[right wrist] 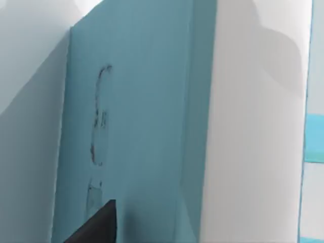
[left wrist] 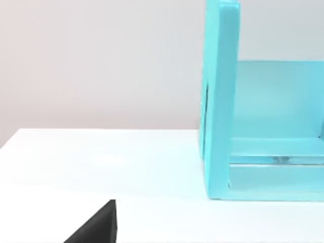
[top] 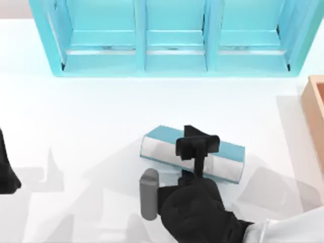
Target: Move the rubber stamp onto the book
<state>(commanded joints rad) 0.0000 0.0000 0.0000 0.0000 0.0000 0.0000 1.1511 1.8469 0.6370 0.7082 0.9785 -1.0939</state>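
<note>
One arm is at work, my right, reaching in from the near right corner of the tabletop. Its right gripper [top: 197, 144] is at the book [top: 228, 152], which is tipped up on its edge near the middle of the tabletop, a little toward the near edge, angled, with its white page edges facing the near side. Whether the fingers are spread or closed I cannot tell from above, because the gripper's dark body hides them. The rubber stamp cannot be made out: no red top or tan base is visible on the book's cover, in the gripper or on the bare tabletop. The right wrist view looks down on the book's teal cover from close by, with a faint mark on it but no stamp. So I judge the right gripper to be holding the book itself, not the stamp. My left arm [top: 6, 169] sits parked at the left edge. Farther off, a light-blue shelf unit [top: 172, 35] stands along the far edge, and a tan box [top: 315, 109] sits at the right edge.
</note>
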